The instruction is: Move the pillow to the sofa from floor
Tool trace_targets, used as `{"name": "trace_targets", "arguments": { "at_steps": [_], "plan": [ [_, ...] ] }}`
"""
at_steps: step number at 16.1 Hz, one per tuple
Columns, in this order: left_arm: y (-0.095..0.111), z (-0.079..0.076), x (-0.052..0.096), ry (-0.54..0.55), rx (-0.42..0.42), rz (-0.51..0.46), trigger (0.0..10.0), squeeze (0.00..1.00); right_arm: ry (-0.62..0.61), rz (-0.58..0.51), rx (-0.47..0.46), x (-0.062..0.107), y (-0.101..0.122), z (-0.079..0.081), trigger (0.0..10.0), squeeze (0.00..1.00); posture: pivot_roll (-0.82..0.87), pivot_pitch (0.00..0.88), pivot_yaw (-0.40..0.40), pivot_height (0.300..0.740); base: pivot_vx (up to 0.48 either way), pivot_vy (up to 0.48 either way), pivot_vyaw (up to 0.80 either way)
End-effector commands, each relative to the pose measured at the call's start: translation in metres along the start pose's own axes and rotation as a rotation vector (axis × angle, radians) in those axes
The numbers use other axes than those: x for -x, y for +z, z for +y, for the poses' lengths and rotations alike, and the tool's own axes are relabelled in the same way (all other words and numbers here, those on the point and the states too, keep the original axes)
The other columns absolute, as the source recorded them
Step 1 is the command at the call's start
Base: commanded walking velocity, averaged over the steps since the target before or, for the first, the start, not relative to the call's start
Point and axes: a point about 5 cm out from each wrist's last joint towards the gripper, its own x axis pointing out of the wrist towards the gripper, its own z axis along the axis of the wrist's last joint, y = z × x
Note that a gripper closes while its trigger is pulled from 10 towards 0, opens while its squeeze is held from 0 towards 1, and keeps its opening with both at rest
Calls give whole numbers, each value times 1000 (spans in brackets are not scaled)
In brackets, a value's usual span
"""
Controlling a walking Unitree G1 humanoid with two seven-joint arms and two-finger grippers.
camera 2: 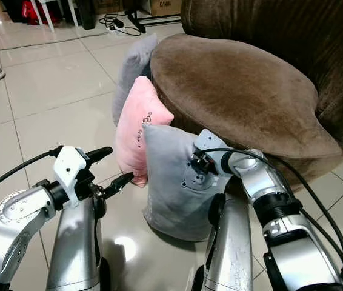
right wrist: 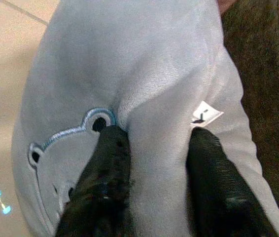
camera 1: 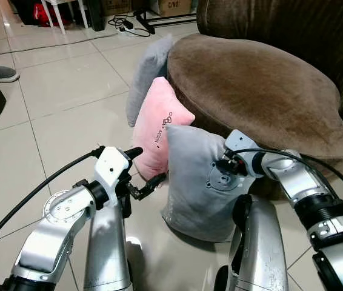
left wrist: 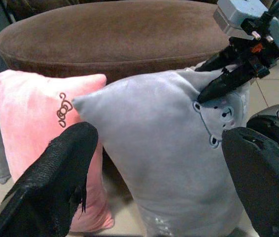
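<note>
Pink pillow (camera 1: 157, 128) upright on floor, leaning against sofa base, dark embroidered motif on face. Second grey pillow (camera 1: 148, 74) behind it, also propped against sofa (partly hidden by pink one). Glossy beige tile floor (camera 1: 68, 85), dark grout lines. Power strip with cables (camera 1: 125, 25) near top, white chair legs (camera 1: 62, 15) beside red item (camera 1: 43, 12). Grey shoe (camera 1: 0, 73) at left edge. Cardboard box (camera 1: 176, 6) at top.

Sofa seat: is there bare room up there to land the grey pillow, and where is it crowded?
The brown sofa seat is bare across its whole cushion, bordered by the backrest behind. It is crowded at the seat's front edge: the pink pillow and another grey pillow lean there, beside the grey bear pillow pinched by the right end effector.
</note>
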Motion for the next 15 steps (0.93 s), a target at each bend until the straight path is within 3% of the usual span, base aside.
{"name": "trace_targets", "arguments": {
  "at_steps": [1,4,8,10,12,14,15],
  "plan": [
    [0,0,-2,-5,-12,2,10000,0,1,-17,-33,-1,1,3,0,0,13,0,-16,352,0,0,0],
    [0,1,-3,-2,-16,-2,10000,0,-11,-35,-98,-1,4,5,0,0,13,0,-16,352,0,0,0],
    [-1,2,-4,-1,-17,-2,10000,0,-12,-56,-108,-1,9,6,0,0,16,0,-17,352,0,0,0],
    [-1,2,-3,0,-18,-2,10000,0,-80,-113,-162,-1,14,2,0,0,16,0,-17,352,0,0,0],
    [-3,1,0,18,-11,0,10000,0,-110,-171,-272,3,15,11,0,0,19,0,-25,352,0,0,0],
    [-5,-1,8,55,17,0,10000,0,-124,-274,-339,18,14,29,0,0,14,0,-27,352,0,0,0],
    [-5,-4,12,76,31,-8,10000,0,-182,-365,-401,39,16,38,0,0,7,0,-21,352,0,0,0]
  ]
}}
